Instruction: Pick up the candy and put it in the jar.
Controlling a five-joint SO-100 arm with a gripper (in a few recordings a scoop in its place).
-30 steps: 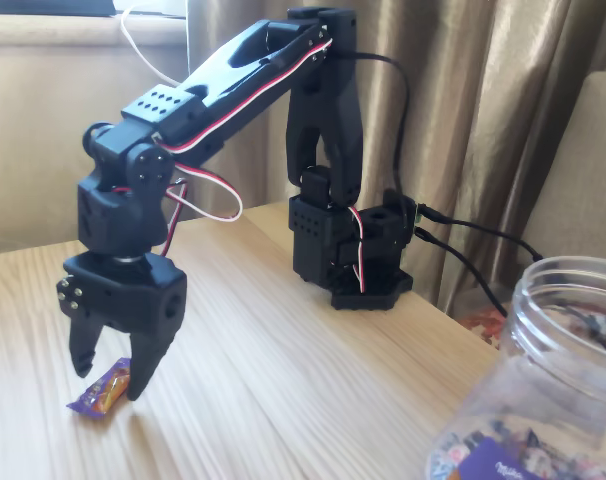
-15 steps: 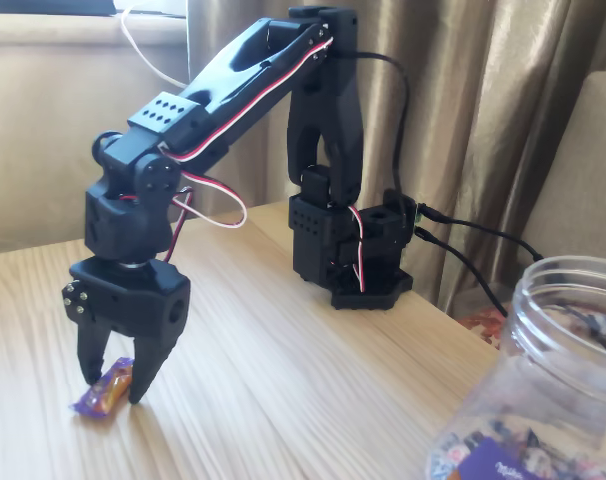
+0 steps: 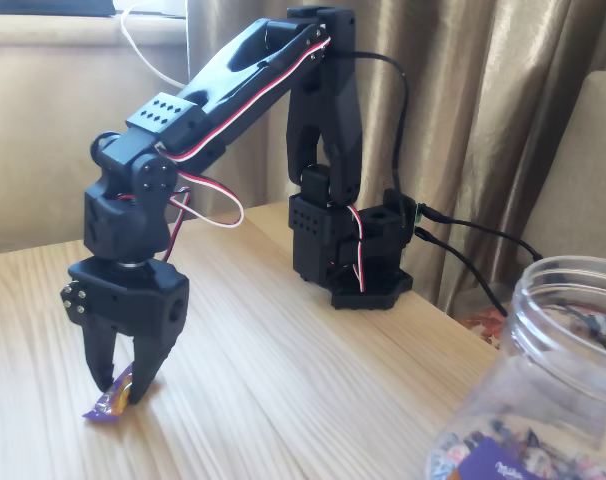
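Nearest on the right, one clear jar [image 3: 543, 390] stands on the pale wooden worktop [image 3: 283, 400]. At near left, one candy [image 3: 114, 395] lies pinched between the black fingers [image 3: 141, 385]. Farther back, the arm's base [image 3: 353, 250] with cables stands before beige curtains [image 3: 463, 120].

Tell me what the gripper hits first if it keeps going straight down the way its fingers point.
The gripper points down with the candy between its fingertips, so it meets the wooden table just beneath it first.
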